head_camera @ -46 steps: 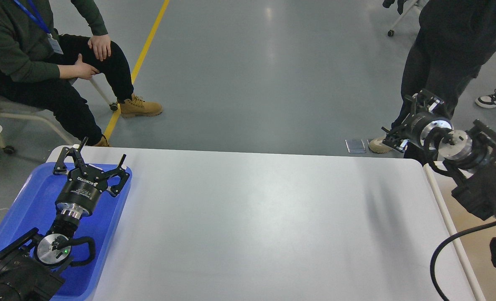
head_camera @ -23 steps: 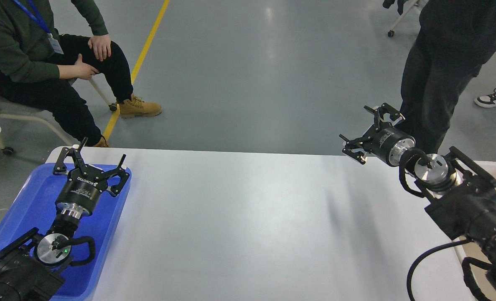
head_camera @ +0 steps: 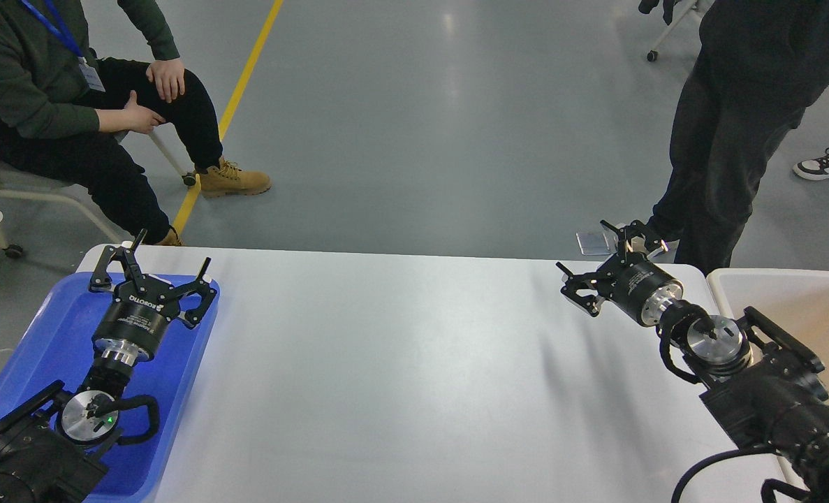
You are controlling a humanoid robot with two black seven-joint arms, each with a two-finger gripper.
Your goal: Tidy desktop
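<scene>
The white surface (head_camera: 400, 370) spans the frame, bare between the arms. Left pincer (head_camera: 150, 267) gapes empty above the blue tray (head_camera: 44, 335); right pincer (head_camera: 606, 269) gapes empty over the far right corner. Risk: the right arm could clip the adjacent bin (head_camera: 784, 279) when swinging outward.

Two black arms, each ending in a black two-finger gripper: left gripper (head_camera: 150, 267) with white lettering on its cylindrical body, right gripper (head_camera: 597, 259). Silver metal wrist rings; looped black cables; green indicator light at left wrist.

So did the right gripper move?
Yes. The right gripper swung left, from beyond the desktop's right edge to above its far right corner.
</scene>
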